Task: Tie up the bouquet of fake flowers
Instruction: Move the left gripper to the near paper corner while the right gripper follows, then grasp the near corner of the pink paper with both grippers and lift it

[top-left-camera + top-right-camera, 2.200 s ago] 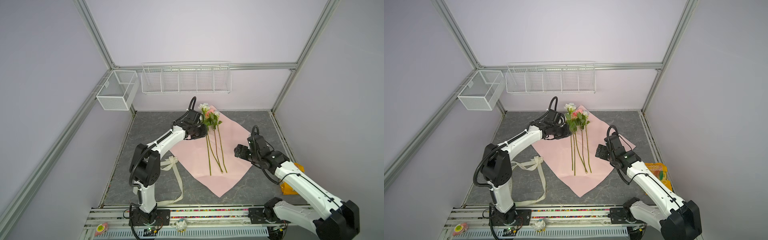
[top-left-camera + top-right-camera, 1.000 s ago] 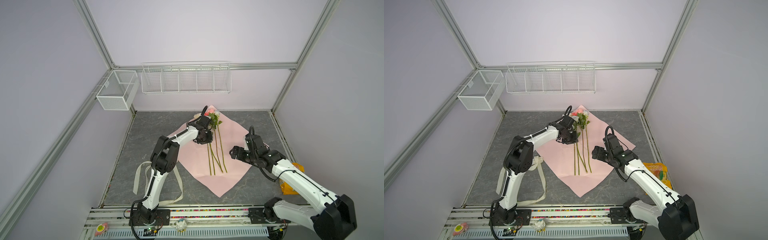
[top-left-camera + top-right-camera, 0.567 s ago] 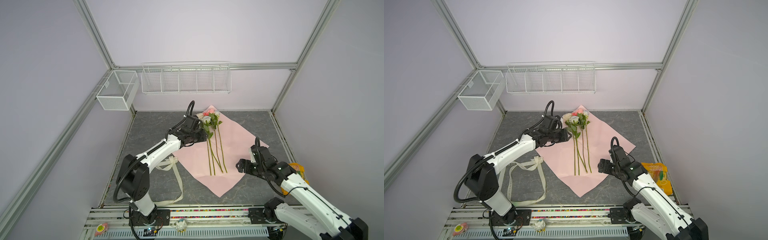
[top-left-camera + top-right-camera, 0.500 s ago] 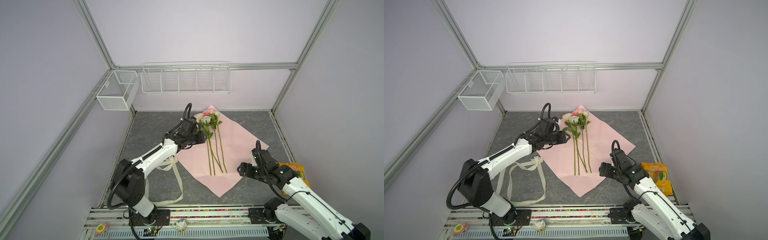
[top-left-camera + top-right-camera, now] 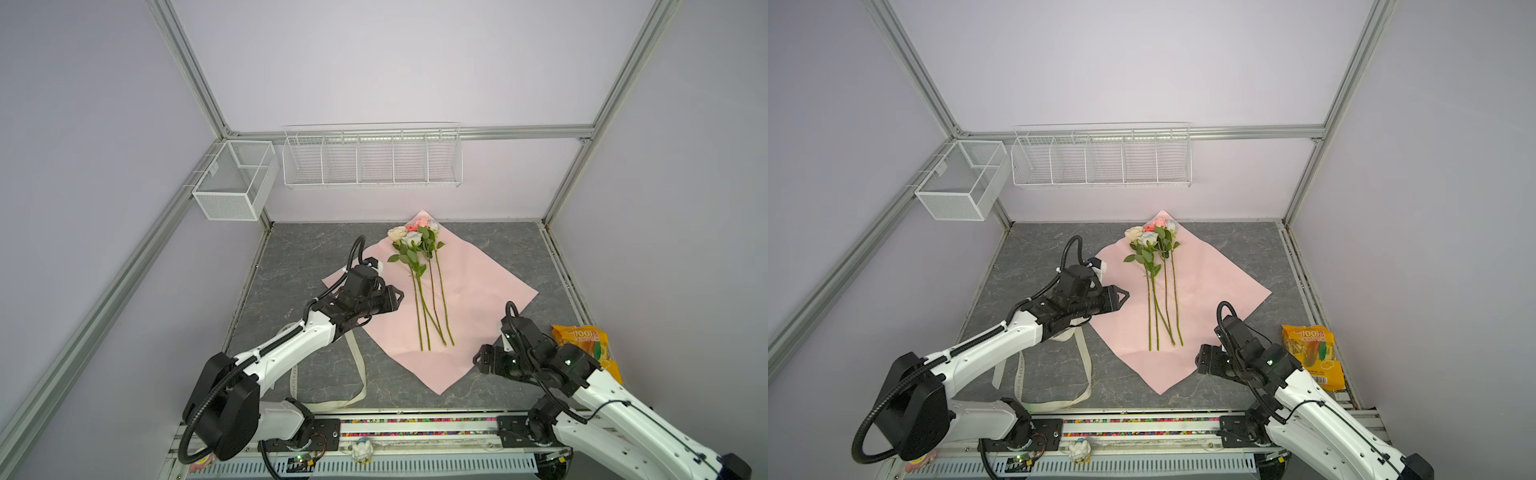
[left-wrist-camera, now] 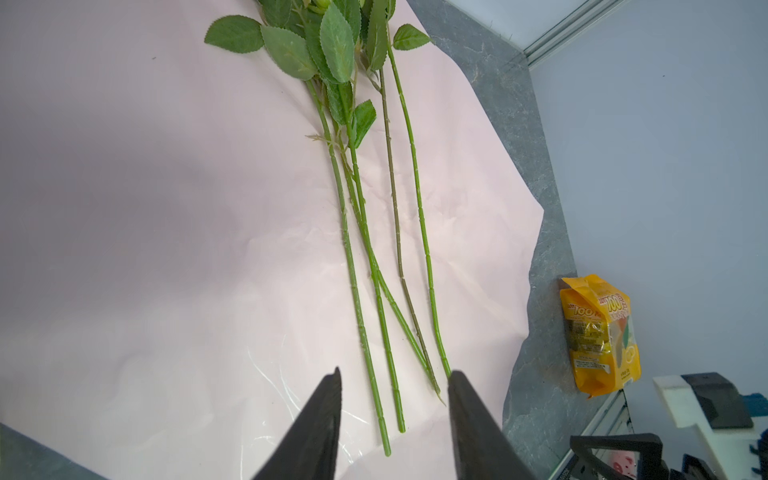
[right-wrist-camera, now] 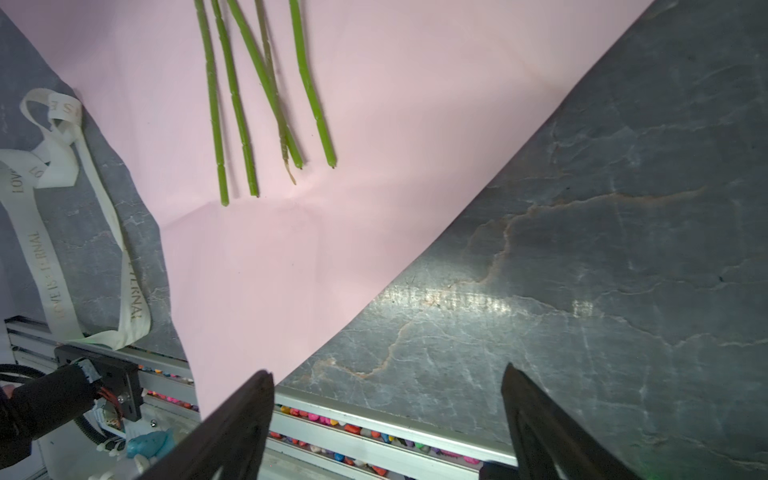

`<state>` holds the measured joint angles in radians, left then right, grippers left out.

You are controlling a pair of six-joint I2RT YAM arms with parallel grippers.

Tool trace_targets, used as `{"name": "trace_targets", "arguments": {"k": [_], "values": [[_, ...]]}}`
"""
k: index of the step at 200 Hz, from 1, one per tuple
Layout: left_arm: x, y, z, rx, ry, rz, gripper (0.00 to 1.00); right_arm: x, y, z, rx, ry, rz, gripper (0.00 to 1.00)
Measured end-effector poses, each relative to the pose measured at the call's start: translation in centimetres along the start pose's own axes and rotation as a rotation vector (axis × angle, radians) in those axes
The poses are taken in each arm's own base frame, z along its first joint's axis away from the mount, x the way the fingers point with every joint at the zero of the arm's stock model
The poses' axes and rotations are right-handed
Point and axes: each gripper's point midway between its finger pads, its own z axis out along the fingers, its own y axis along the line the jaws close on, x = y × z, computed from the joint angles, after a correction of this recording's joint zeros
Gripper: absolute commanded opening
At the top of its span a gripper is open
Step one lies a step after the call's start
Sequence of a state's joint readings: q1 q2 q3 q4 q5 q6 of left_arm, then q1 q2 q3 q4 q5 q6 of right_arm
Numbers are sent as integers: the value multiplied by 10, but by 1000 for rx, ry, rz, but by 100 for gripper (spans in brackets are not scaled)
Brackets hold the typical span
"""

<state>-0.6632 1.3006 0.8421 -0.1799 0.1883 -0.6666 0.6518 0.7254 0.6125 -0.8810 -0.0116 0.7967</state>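
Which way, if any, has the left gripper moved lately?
Yes: the left gripper has drawn away from the blooms toward the front rail, above the pink paper.

left gripper (image 6: 394,376) stands partly parted, right gripper (image 7: 388,370) spread wide.

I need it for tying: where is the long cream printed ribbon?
In both top views the cream ribbon lies on the grey table, left of the pink paper sheet.
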Motion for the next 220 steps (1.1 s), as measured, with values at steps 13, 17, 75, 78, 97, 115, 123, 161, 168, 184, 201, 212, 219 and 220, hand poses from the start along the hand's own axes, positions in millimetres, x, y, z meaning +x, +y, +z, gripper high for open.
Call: {"name": "trace_targets", "arguments": {"k": [13, 17, 75, 78, 97, 115, 123, 161, 168, 184, 201, 212, 219, 220], "values": [[6, 3, -8, -3, 9, -10, 51, -1, 5, -5, -21, -1, -2, 89], [8, 3, -11, -5, 11, -9, 51, 0, 6, -6, -29, 2, -3, 89], [29, 17, -33, -33, 31, -30, 54, 32, 22, -13, -148, 135, -27, 98], [29, 18, -34, -33, 29, -30, 54, 35, 23, -11, -151, 145, -26, 99], [37, 22, -43, -33, 25, -35, 57, 52, 22, -3, -153, 198, -55, 91], [40, 22, -53, -19, 11, -34, 57, 61, 25, 4, -170, 216, -79, 68], [41, 22, -57, -14, 3, -31, 58, 65, 27, 9, -181, 222, -98, 65], [43, 26, -69, -27, -18, -29, 58, 82, 38, 32, -213, 237, -191, 57], [44, 28, -69, -31, -18, -29, 58, 85, 40, 36, -210, 239, -215, 57], [48, 32, -69, -41, -11, -32, 59, 90, 44, 44, -197, 239, -262, 58], [51, 33, -69, -45, -1, -34, 59, 92, 48, 53, -183, 235, -296, 59], [51, 33, -68, -42, 3, -34, 60, 91, 50, 60, -169, 220, -311, 62], [52, 33, -68, -40, 8, -35, 60, 89, 51, 63, -156, 209, -322, 63], [52, 33, -68, -40, 9, -35, 60, 89, 51, 64, -153, 205, -324, 63]]}}
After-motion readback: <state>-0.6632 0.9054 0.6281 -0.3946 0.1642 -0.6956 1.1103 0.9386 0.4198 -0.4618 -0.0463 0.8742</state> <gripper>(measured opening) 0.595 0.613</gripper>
